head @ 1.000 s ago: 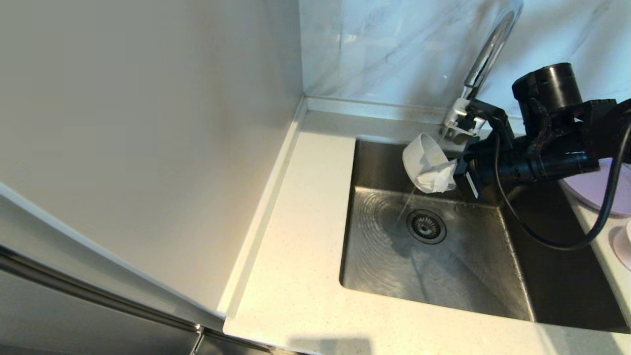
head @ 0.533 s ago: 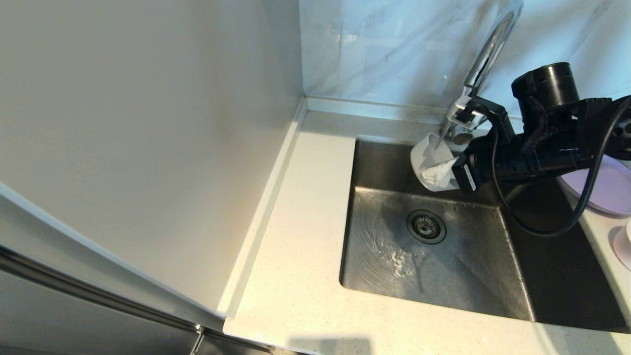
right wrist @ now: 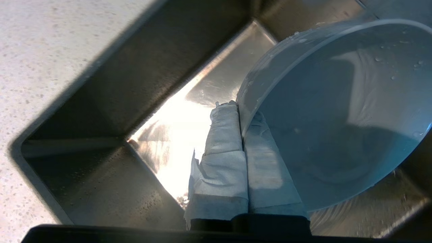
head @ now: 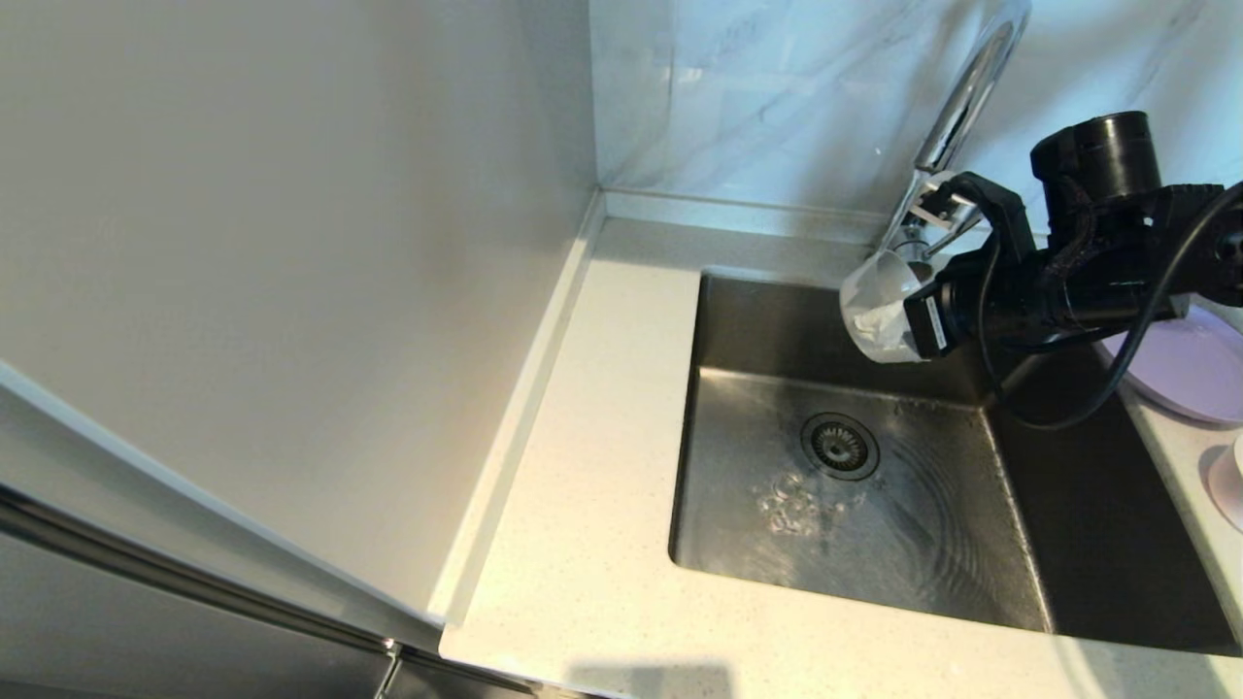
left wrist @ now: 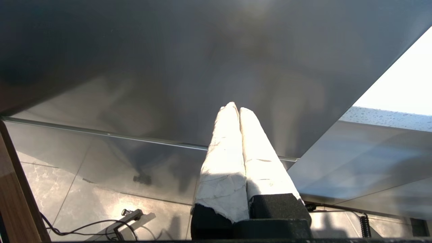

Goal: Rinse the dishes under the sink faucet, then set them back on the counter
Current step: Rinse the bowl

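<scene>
The pale pink-white bowl (head: 877, 306) hangs tilted over the back of the sink (head: 913, 544), close to the foot of the chrome sink faucet (head: 961, 102). My right gripper (head: 901, 328) is shut on the bowl's rim, one taped finger inside and one outside. In the right wrist view the right gripper (right wrist: 240, 109) pinches the wall of the wet bowl (right wrist: 337, 118). The lilac plate (head: 1190, 374) lies on the counter (head: 602, 437) right of the sink. My left gripper (left wrist: 235, 108) is shut on nothing, parked low beside a grey panel.
Water ripples and bubbles (head: 796, 505) lie on the sink floor beside the drain strainer (head: 840, 447). A pale round item (head: 1228, 476) sits at the counter's right edge. A white panel wall (head: 291, 243) rises on the left; marble tiles stand behind the faucet.
My right gripper has carried the bowl right and slightly up, towards the faucet's foot. The stream pouring from the faucet past the bowl a second ago now falls into it.
</scene>
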